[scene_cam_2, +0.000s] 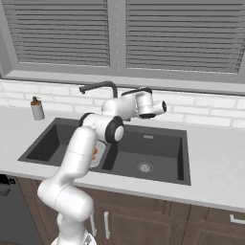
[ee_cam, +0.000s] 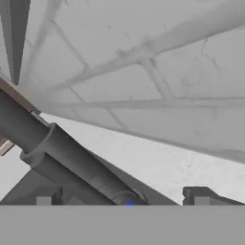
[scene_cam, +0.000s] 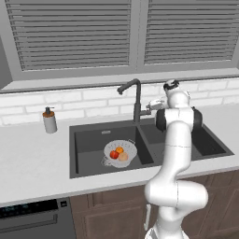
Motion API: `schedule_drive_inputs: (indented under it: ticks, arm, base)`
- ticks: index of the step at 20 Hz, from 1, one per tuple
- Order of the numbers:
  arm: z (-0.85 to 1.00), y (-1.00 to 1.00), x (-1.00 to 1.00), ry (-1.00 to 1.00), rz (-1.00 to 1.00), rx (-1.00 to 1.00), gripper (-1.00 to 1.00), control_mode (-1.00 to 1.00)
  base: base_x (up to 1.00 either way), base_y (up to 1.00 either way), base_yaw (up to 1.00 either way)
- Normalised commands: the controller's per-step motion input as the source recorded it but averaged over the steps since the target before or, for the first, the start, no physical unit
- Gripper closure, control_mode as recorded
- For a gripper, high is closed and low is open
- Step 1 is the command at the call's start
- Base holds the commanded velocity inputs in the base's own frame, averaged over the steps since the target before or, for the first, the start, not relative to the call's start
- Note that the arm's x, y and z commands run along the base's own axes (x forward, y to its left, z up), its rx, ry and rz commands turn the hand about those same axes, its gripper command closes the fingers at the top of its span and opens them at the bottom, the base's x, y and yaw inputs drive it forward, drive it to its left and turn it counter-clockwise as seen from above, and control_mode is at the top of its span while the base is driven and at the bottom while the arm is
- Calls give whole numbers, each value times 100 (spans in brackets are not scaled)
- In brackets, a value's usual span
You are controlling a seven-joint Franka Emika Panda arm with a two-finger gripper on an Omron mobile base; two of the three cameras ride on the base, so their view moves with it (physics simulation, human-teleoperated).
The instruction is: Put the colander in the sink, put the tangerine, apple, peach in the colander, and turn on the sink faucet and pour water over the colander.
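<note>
The dark sink [scene_cam: 88, 144] holds the white-grey colander [scene_cam: 120, 152] in its left basin. In the colander lie the red apple [scene_cam: 114, 154], the orange tangerine [scene_cam: 120, 150] and the pale peach [scene_cam: 123, 157]. The black sink faucet [scene_cam: 136, 100] stands behind the divider. My gripper [scene_cam: 151, 106] hovers just right of the faucet's stem, at the height of the side lever. In the hand view, the gripper [ee_cam: 122, 200] is open and a dark bar of the faucet [ee_cam: 62, 153] runs down between its fingertips. Water is out of view. My arm hides most of the colander [scene_cam_2: 97, 155] in the right base view.
A grey soap dispenser [scene_cam: 49, 120] stands on the counter left of the sink. The white tiled backsplash [ee_cam: 158, 81] is close behind the faucet. The right basin [scene_cam_2: 143, 148] has a round steel drain [scene_cam_2: 144, 167]. Window blinds hang above.
</note>
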Motion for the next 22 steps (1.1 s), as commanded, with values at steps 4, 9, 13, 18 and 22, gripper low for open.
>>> schedule_drive_inputs:
  ticks: [4, 9, 13, 18, 22]
  arm:
    - [-13, 0, 21, 0, -6, 0, -100, -100]
    - [-14, -1, 31, 0, -10, 0, -100, -100]
    - [-12, -5, 39, 2, -10, 0, -100, -100]
    - [-18, 0, 15, 3, -10, 0, -100, -100]
    - [-22, -1, 14, 5, -11, -3, 100, -100]
  base:
    - [0, 0, 0]
    - [0, 0, 0]
    - [0, 0, 0]
    - [0, 0, 0]
    - [0, 0, 0]
